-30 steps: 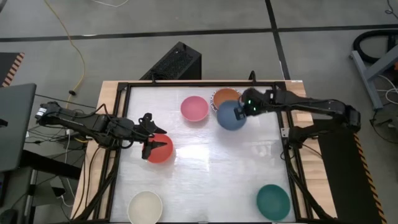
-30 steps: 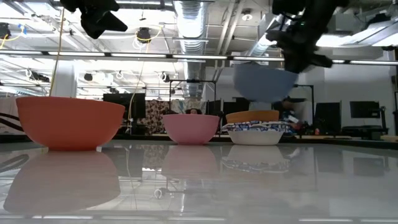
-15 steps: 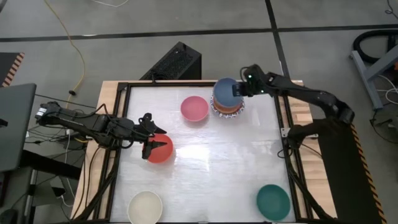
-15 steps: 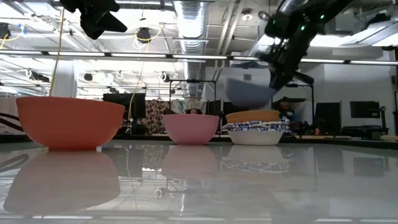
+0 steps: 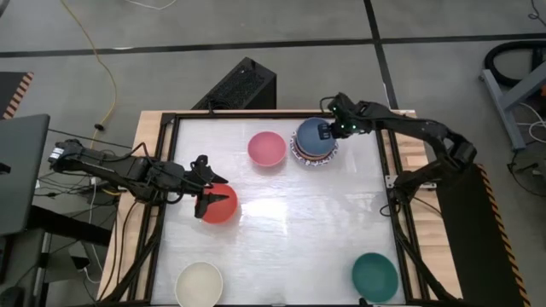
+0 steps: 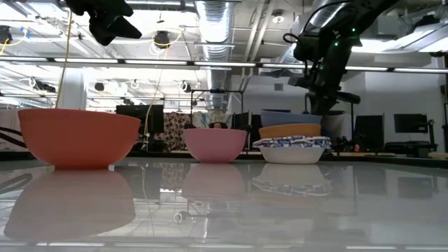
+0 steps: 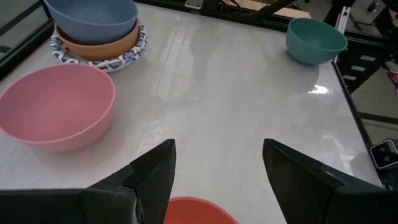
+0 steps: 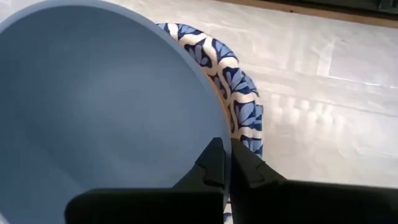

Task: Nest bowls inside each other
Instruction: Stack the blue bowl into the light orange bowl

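A blue bowl (image 5: 310, 141) sits nested in an orange bowl (image 6: 290, 131), which sits in a white bowl with a blue-patterned rim (image 6: 292, 148) at the far side of the table. My right gripper (image 5: 329, 130) is shut on the blue bowl's rim. A pink bowl (image 5: 266, 148) stands just left of the stack. My left gripper (image 5: 205, 184) hangs open above a red bowl (image 5: 218, 205) at the table's left, touching nothing. A cream bowl (image 5: 199, 284) and a teal bowl (image 5: 375, 275) stand near the front edge. My right gripper pinches the blue bowl's rim (image 8: 219, 127) on its far right side, one finger (image 8: 213, 163) inside the bowl and one (image 8: 247, 165) outside. The fingers slant down from above. The bowl sits level and upright inside the orange bowl.
A black frame (image 5: 391, 179) runs around the white tabletop. Bare tabletop lies in the middle between the stack, the red bowl and the two near bowls.
My right gripper has carried the blue bowl from the air right of the pink bowl toward the far edge and then down. The bowl, lifted clear a second ago, now sits in the orange bowl on the stack.
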Robot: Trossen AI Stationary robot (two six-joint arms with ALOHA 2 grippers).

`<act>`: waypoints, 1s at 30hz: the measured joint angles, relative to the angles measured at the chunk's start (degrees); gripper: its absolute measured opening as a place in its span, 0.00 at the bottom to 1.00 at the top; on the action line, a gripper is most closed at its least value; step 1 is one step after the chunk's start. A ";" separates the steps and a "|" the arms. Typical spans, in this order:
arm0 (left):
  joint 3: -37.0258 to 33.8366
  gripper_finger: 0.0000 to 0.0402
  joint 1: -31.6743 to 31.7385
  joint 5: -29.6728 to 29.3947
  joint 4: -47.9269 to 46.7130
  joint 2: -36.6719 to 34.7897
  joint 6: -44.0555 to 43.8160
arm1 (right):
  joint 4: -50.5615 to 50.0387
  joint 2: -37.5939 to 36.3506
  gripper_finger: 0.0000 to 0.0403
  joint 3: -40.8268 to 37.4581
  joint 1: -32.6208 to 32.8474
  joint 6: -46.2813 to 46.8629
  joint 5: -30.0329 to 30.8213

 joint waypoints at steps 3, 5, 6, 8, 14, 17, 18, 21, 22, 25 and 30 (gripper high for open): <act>0.00 0.58 0.00 -0.02 0.00 0.00 -0.07 | 0.04 -0.06 0.08 0.00 -0.10 -0.12 0.00; 0.00 0.58 0.00 -0.04 0.00 0.00 -0.21 | 0.10 0.02 0.13 0.00 -0.10 -0.10 0.00; 0.00 0.58 0.00 -0.06 0.00 0.00 -0.42 | 0.15 0.03 0.15 0.00 -0.08 -0.12 0.00; 0.00 0.58 0.00 -0.07 0.00 0.00 -0.55 | 0.21 0.03 0.20 0.00 -0.08 -0.12 0.02; 0.00 0.58 0.00 -0.07 -0.04 0.00 -0.99 | 0.50 -1.00 0.33 0.00 -0.85 -1.53 0.05; 0.00 0.58 0.00 -0.07 -0.15 0.00 -0.98 | 1.20 -2.79 0.36 0.00 -0.85 -1.78 0.07; 0.00 0.58 0.00 -0.07 -0.15 0.00 -0.99 | 1.24 -3.51 0.36 0.00 -0.85 -2.12 0.14; 0.00 0.58 0.00 -0.07 -0.15 0.00 -1.00 | 2.50 -5.84 0.36 0.00 -0.05 -4.34 1.20; 0.00 0.58 0.00 -0.07 -0.15 0.00 -0.98 | 2.94 -6.29 0.35 0.00 0.77 -4.54 1.73; 0.00 0.58 0.00 -1.23 -0.11 0.00 -0.97 | 6.92 -6.45 0.30 0.00 3.89 -6.18 2.03; 0.00 0.58 0.02 -4.26 -0.07 0.00 -0.61 | 14.51 -2.19 0.20 -0.02 8.03 -8.35 2.22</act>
